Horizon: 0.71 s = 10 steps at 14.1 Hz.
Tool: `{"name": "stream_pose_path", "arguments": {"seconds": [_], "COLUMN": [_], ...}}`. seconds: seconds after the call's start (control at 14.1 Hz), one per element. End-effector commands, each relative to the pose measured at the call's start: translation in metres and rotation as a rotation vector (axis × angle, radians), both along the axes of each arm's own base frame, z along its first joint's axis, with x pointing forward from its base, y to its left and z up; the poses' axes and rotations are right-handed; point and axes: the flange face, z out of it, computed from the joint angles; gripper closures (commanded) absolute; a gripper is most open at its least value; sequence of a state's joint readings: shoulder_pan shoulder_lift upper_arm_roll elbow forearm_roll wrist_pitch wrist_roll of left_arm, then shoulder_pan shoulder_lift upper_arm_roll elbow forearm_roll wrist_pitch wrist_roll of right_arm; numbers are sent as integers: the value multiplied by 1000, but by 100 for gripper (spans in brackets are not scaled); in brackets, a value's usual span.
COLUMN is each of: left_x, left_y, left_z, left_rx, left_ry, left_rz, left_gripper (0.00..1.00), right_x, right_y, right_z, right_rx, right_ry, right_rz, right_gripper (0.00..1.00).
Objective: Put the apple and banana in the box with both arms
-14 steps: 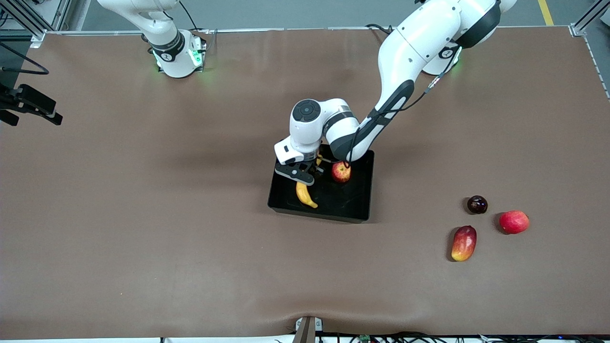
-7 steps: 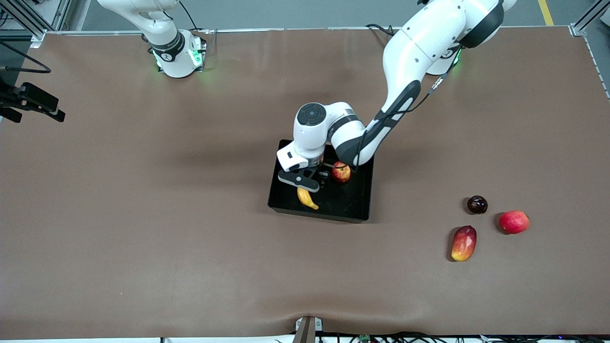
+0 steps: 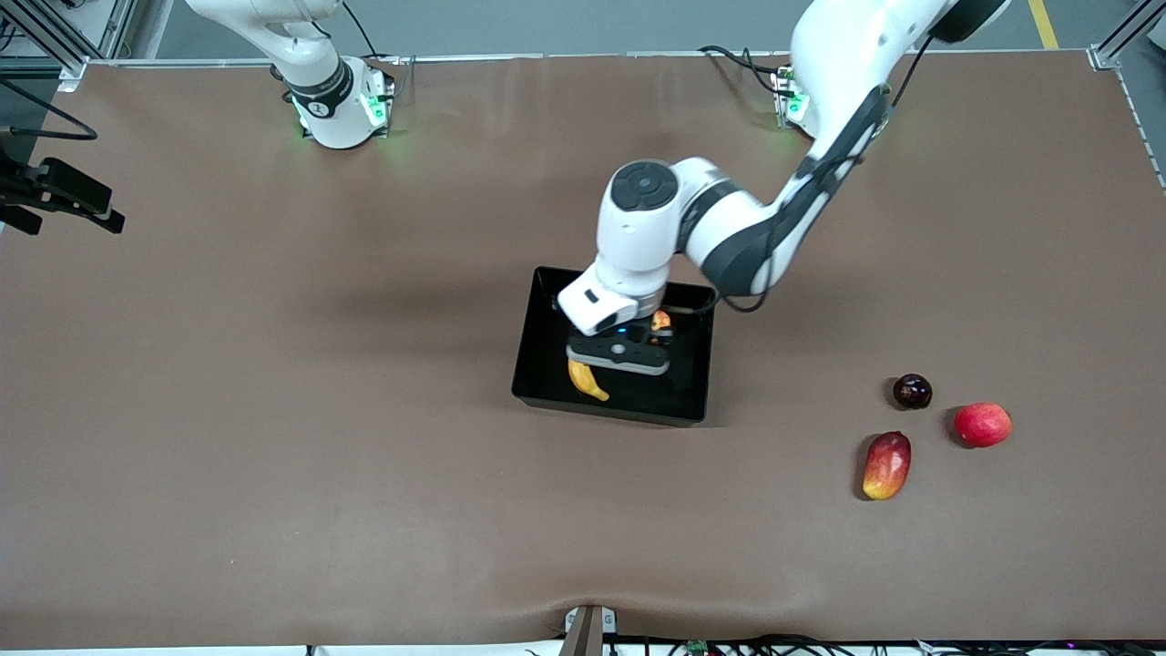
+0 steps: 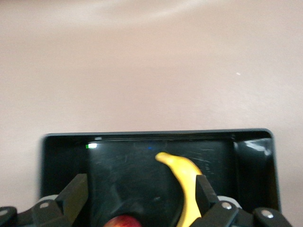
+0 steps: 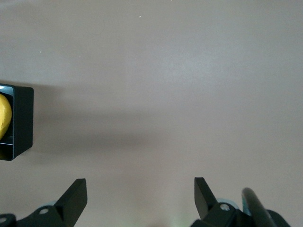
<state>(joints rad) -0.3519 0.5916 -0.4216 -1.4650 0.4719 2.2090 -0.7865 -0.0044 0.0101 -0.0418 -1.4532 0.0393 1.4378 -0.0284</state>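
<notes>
The black box stands mid-table. The yellow banana lies in it at the end toward the right arm. The red apple also lies in it, mostly hidden under my left wrist. My left gripper hangs open and empty over the middle of the box. In the left wrist view its fingers straddle the box floor, with the banana by one finger and the apple low between them. My right gripper waits open, high over the table's edge at the right arm's end; it holds nothing.
Three other fruits lie toward the left arm's end of the table: a dark round fruit, a red-pink round fruit and a red-yellow mango-like fruit. The right wrist view shows the box's end wall and bare brown table.
My left gripper has risen and shifted from over the banana toward the left arm's end, now covering most of the apple. Banana and apple have stayed in the box. The right gripper barely moved.
</notes>
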Motion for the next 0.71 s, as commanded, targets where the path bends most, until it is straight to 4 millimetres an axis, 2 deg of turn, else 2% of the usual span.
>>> {"name": "stream_pose_path", "arguments": {"seconds": [0.0, 0.28, 0.43, 0.64], "left_x": [4, 22, 22, 25], "left_y": [35, 84, 97, 130], "left_z": [37, 76, 96, 121], "left_rx": [32, 32, 41, 54], "left_ry": [11, 22, 7, 40], "left_rz": [73, 127, 132, 170], "left_gripper": [0, 0, 0, 0], "right_x": [-3, -3, -3, -3], "right_y": [1, 0, 2, 3], "right_z": [3, 3, 3, 4], "right_rx": [15, 15, 15, 15], "right_ry": [-5, -2, -4, -7], "right_rz": [12, 10, 13, 16], "right_gripper": [0, 0, 0, 0]}}
